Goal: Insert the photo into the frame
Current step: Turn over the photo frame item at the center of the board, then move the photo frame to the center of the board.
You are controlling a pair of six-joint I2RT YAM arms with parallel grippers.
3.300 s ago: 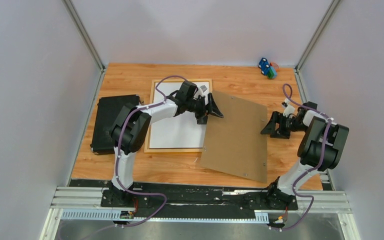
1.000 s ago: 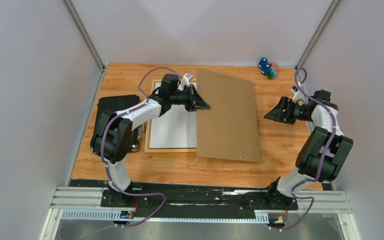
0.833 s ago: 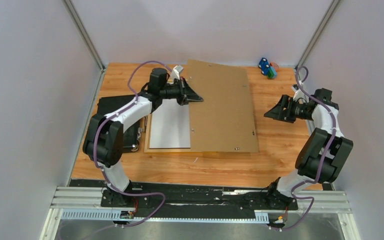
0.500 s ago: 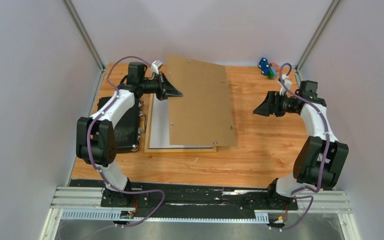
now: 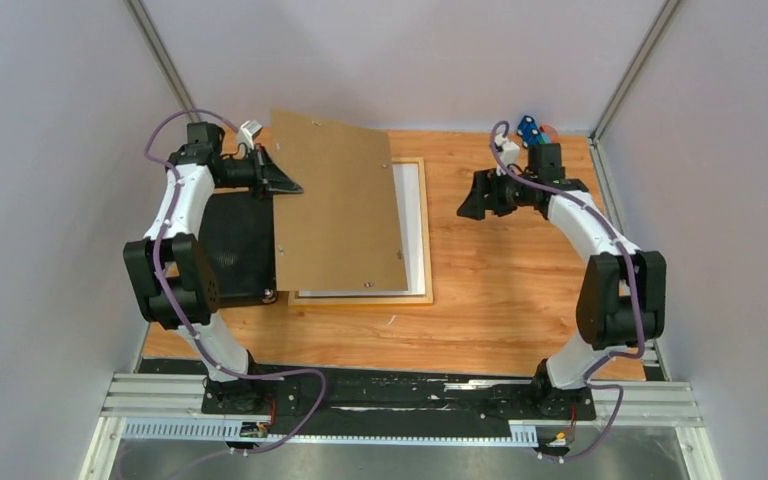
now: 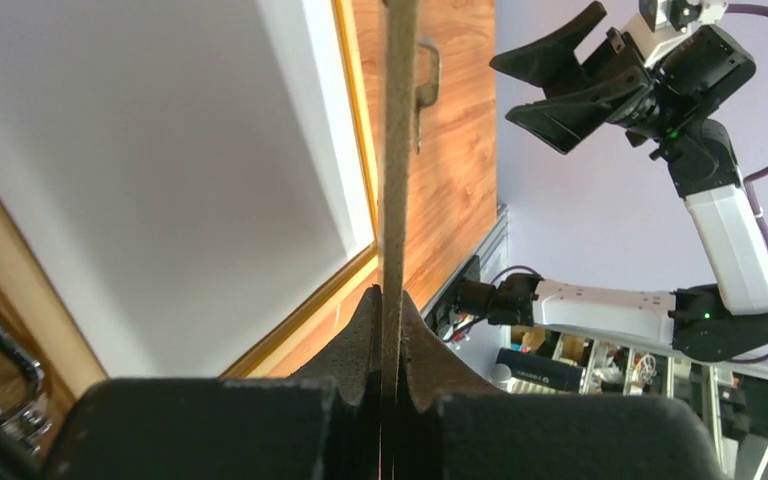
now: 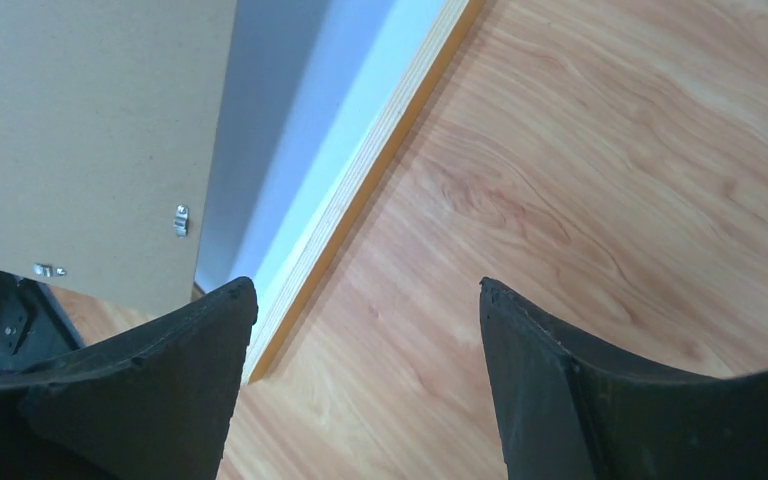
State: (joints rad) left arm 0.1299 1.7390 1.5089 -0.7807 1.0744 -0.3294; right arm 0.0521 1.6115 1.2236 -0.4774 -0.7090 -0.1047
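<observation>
Left fingers (image 6: 355,345) clench the backing board (image 5: 335,205) by its edge, raised over the frame (image 7: 360,190) lying flat on the bench (image 5: 520,290), apparently to keep its white sheet (image 6: 160,150), possibly the photo face-down, reachable for the released right fingers (image 7: 160,370) hovering beside.

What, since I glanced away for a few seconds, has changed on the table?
The left gripper, shut on the backing board, carried it leftward, from right of the frame to over the frame and black case. The right gripper, open, moved from the right edge toward the back centre. The frame stayed put.
</observation>
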